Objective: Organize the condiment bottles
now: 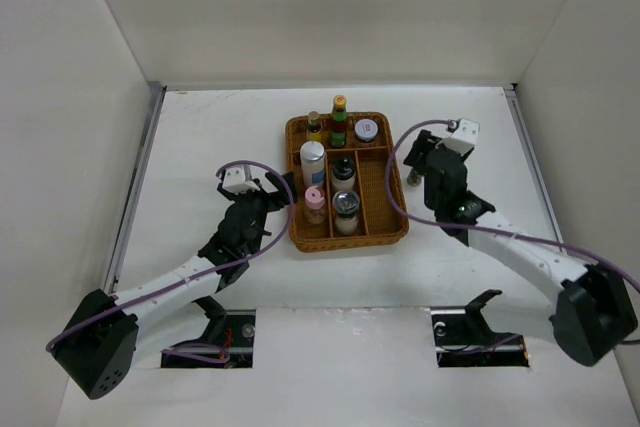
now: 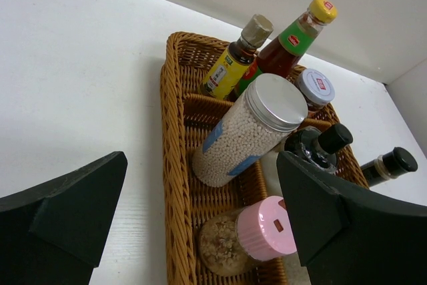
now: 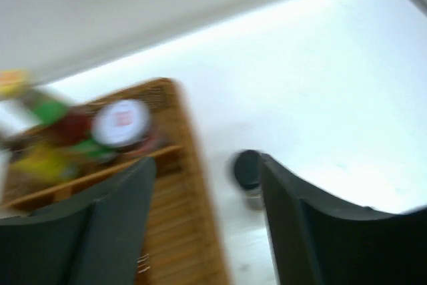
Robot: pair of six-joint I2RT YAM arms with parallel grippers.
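Just right of the wicker tray (image 1: 349, 245), one black-capped bottle (image 1: 412, 176) stands alone on the table, outside the compartments that hold the other bottles. We judge it the last to go in. The right gripper (image 3: 205, 165) hangs above it, fingers spread, gripping nothing. Left of the tray, the left gripper (image 2: 200, 158) hangs released, probably to leave room.

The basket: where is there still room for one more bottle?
The long right-hand slot of the wicker tray is bare, between its right wall and the divider beside the black-capped bottle and grey-lidded shaker. The left slot, with the white jar and pink-lidded jar, the middle slot and the back row are crowded.
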